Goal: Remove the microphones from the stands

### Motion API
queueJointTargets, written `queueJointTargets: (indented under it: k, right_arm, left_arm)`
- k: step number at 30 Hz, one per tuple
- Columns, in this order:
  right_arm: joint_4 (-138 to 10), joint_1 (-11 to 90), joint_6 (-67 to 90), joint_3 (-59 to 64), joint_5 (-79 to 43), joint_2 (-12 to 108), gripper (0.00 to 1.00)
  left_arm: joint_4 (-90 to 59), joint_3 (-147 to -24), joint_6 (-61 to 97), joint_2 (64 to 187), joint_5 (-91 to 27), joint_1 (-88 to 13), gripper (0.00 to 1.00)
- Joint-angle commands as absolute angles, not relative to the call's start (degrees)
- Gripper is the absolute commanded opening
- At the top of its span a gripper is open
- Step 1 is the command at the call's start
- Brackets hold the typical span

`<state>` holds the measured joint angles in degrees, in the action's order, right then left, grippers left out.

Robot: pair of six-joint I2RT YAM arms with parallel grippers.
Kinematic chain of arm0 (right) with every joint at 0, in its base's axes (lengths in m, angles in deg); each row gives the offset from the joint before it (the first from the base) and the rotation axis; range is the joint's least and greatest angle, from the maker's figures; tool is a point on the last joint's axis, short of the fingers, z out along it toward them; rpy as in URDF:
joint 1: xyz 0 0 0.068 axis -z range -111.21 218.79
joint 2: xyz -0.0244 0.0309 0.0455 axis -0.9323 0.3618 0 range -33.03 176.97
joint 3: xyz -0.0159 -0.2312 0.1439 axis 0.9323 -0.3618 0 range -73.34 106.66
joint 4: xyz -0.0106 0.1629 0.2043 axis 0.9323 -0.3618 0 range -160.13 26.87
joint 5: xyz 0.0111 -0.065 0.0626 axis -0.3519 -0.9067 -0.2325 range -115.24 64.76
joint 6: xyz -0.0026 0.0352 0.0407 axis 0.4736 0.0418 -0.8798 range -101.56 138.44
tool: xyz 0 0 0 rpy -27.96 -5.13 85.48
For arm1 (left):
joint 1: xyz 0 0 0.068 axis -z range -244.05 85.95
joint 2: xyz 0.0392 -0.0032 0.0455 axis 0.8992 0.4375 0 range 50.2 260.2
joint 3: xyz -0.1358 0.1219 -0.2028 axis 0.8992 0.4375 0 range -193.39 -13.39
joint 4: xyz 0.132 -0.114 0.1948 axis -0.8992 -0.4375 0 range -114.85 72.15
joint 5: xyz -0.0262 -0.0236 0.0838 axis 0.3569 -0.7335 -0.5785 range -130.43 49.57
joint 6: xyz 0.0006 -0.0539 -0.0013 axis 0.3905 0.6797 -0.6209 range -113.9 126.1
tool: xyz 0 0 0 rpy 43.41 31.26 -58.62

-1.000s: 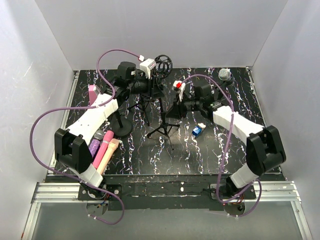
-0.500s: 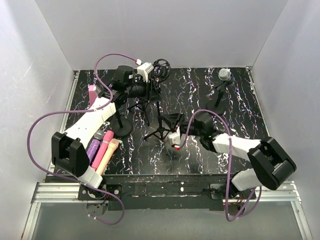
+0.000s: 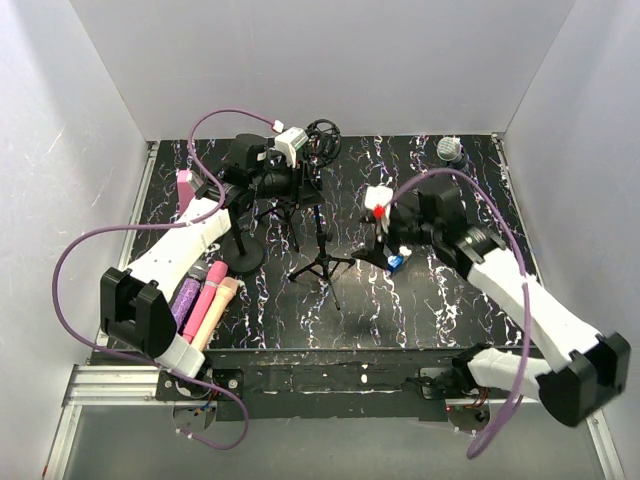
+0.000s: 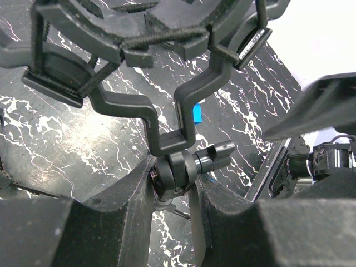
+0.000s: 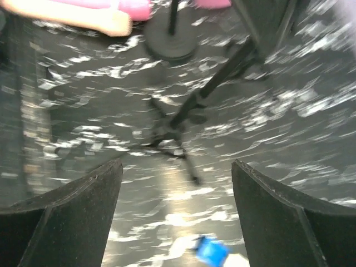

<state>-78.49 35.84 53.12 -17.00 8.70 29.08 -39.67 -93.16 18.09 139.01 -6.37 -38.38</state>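
Nearest the bases, at left, pink and purple handheld microphones (image 3: 212,298) are lying on the black white-veined tabletop (image 3: 420,310). Mid-table, the right gripper (image 3: 384,243) is hovering, jaws spread and empty, near a small blue block (image 3: 396,262). Beyond, the left gripper (image 4: 173,186) is clamping the swivel joint (image 4: 177,167) under the shock mount (image 4: 139,39) of a black tripod stand (image 3: 322,262). Farthest right, a grey mesh-headed microphone (image 3: 450,150) is standing upright.

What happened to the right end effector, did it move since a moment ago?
Yes. The right end effector left the near side of the tripod stand's legs and now sits farther back, right of them, beside the small blue block.
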Motion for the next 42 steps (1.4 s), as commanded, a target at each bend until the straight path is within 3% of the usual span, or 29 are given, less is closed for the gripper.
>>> queueJointTargets:
  k: [1,4,14,27,35,40,42]
  right_arm:
    - [-97.7,39.2,21.7,-7.4,19.1,40.7,0.87]
    - [-89.0,42.1,4.6,-9.0,26.8,44.0,0.82]
    - [-75.5,42.6,-12.4,-5.1,32.2,56.0,0.66]
    - [-72.5,42.8,-16.5,-0.4,28.1,65.2,0.55]
    - [-72.0,42.8,-16.2,0.4,28.8,67.3,0.40]
    - [-70.9,42.7,-16.1,-0.7,29.3,67.1,0.37]
    - [-69.8,42.4,-14.3,-0.9,30.0,66.8,0.26]
  left_arm:
    - [-39.0,-92.5,17.5,135.0,-6.5,-38.6,0.00]
    - [-38.9,-92.7,17.5,135.3,-6.7,-38.6,0.00]
    - [-38.9,-92.1,17.6,134.8,-6.7,-38.6,0.00]
    - [-38.9,-92.4,17.4,134.8,-6.6,-38.6,0.00]
    - [-39.1,-92.6,17.4,135.0,-6.4,-38.7,0.00]
    - [-39.1,-92.8,17.4,135.2,-6.3,-38.8,0.00]
    - [-39.1,-92.8,17.4,135.3,-6.4,-38.8,0.00]
